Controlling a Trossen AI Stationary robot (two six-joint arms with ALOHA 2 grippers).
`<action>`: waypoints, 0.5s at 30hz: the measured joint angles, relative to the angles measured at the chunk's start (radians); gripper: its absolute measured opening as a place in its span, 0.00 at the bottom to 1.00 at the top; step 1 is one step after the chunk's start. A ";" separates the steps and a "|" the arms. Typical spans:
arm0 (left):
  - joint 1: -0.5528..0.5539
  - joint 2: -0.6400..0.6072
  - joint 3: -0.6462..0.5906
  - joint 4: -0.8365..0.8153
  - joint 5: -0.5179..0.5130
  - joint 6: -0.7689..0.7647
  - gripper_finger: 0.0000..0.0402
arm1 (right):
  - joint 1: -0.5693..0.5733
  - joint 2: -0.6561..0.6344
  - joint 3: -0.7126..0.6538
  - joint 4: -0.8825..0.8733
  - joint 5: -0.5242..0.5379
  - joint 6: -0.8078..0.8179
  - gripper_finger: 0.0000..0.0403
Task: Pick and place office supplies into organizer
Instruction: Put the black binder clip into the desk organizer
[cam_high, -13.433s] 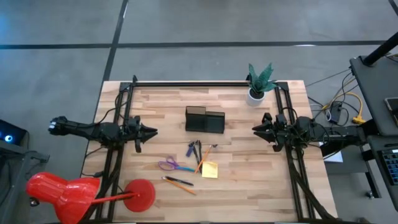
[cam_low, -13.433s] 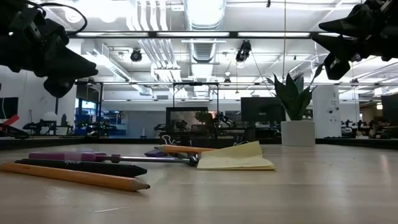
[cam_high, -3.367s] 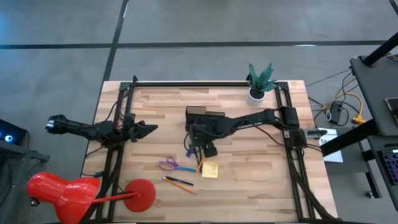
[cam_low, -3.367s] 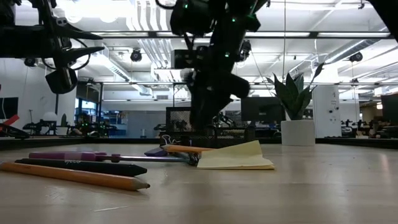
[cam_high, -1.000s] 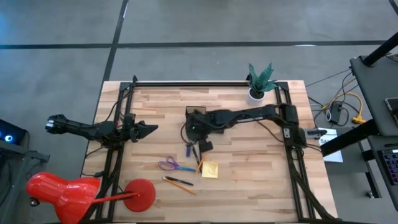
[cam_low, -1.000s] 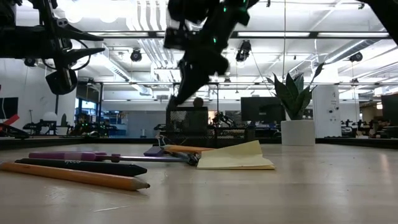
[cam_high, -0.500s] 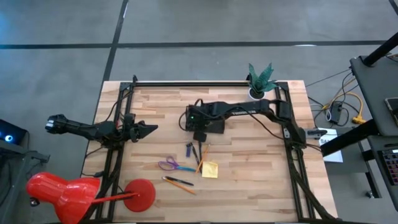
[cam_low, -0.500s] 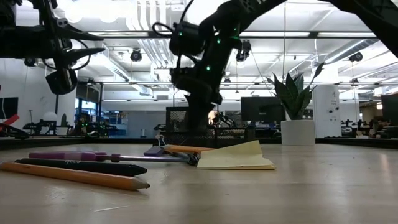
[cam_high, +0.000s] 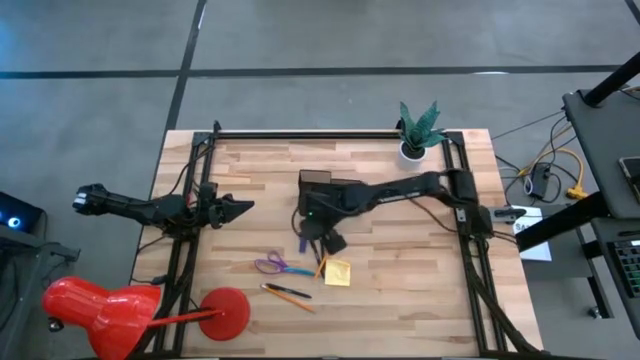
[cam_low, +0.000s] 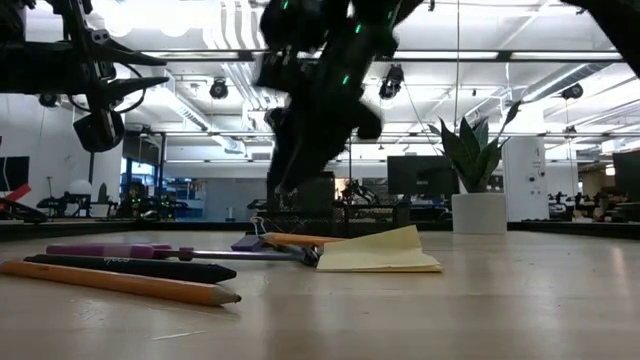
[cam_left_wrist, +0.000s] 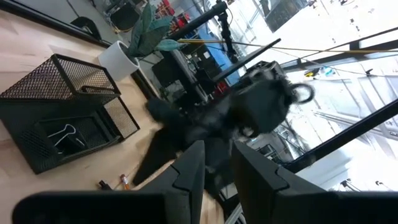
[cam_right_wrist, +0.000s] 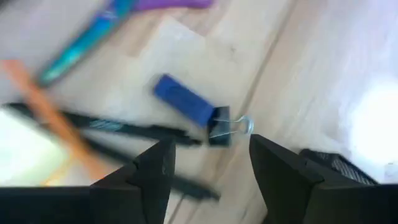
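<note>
Right gripper (cam_right_wrist: 205, 171): fingers spread, empty, above black binder clip (cam_right_wrist: 193, 109).
Left gripper (cam_left_wrist: 214, 171): parked left, fingers spread.
Risk: thin black pens (cam_right_wrist: 124, 134) touching clip; could be nudged or pinched together.
Black mesh organizer (cam_high: 329, 192): just beyond.

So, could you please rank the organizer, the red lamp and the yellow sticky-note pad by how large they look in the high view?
1. Red lamp, clearly largest.
2. Organizer, though the right arm partly covers it.
3. Yellow sticky-note pad, smallest.
</note>
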 joint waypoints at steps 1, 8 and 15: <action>0.000 0.000 0.000 0.000 0.000 0.000 0.16 | 0.000 0.017 0.000 0.028 0.011 0.012 0.48; 0.000 -0.002 0.000 0.007 0.001 -0.001 0.16 | -0.014 0.068 0.065 0.052 0.028 0.100 0.48; 0.000 0.004 0.000 0.004 0.000 0.002 0.16 | -0.019 0.118 0.066 0.055 -0.008 0.086 0.48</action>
